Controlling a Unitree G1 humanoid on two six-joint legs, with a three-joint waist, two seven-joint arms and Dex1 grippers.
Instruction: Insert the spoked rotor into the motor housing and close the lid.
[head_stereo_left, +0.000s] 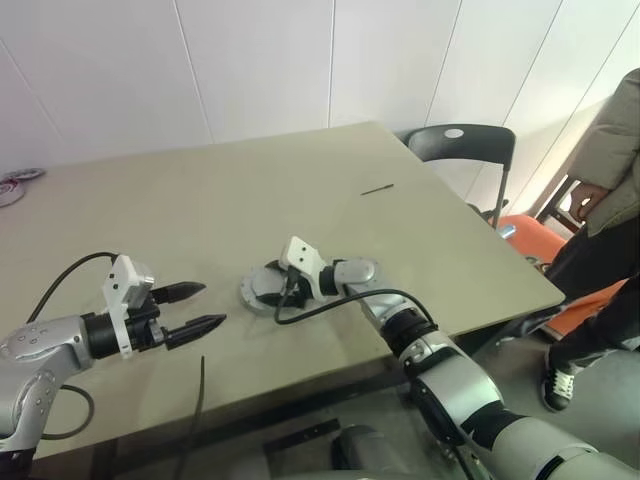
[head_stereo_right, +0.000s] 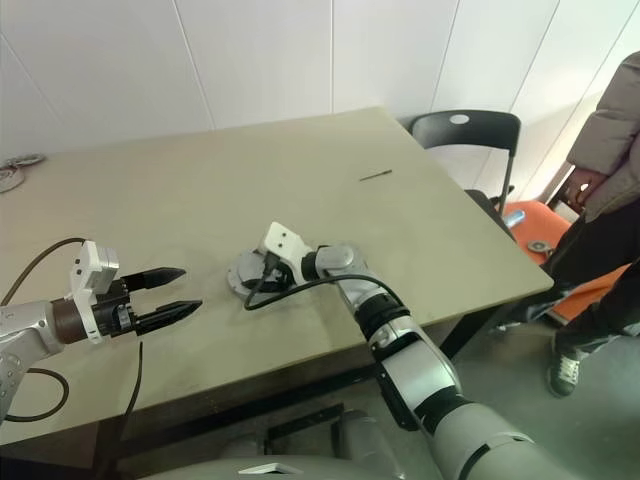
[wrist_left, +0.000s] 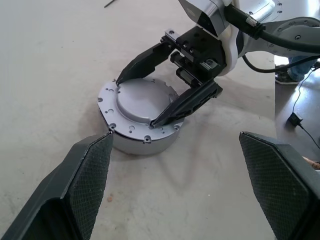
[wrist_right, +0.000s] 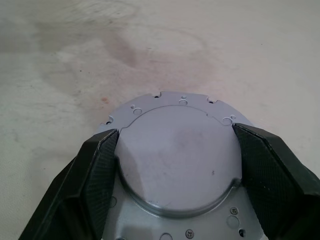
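table: large beige rectangular tabletop (head_stereo_left: 300, 190); the assembly sits near its front edge.
chair: black plastic chair (head_stereo_left: 462, 145) past the far right corner, a person in a grey jacket (head_stereo_left: 615, 140) beside it (well apart from the work).
housing: round grey metal motor housing (wrist_left: 127, 142) resting flat on the table, grey flat disc lid (wrist_right: 177, 155) already seated on top; rotor hidden, presumably inside.
right gripper (wrist_left: 160, 97): black fingers spread, straddling the lid's raised centre, tips at its edges.
left gripper (head_stereo_left: 200, 308): spread wide, empty, hovering near the housing's left side.
risk: a squeeze or lift here could drag the lid off-centre if it isn't fully seated.
clutter: thin dark stick (head_stereo_left: 377, 189) farther back, no obstruction.
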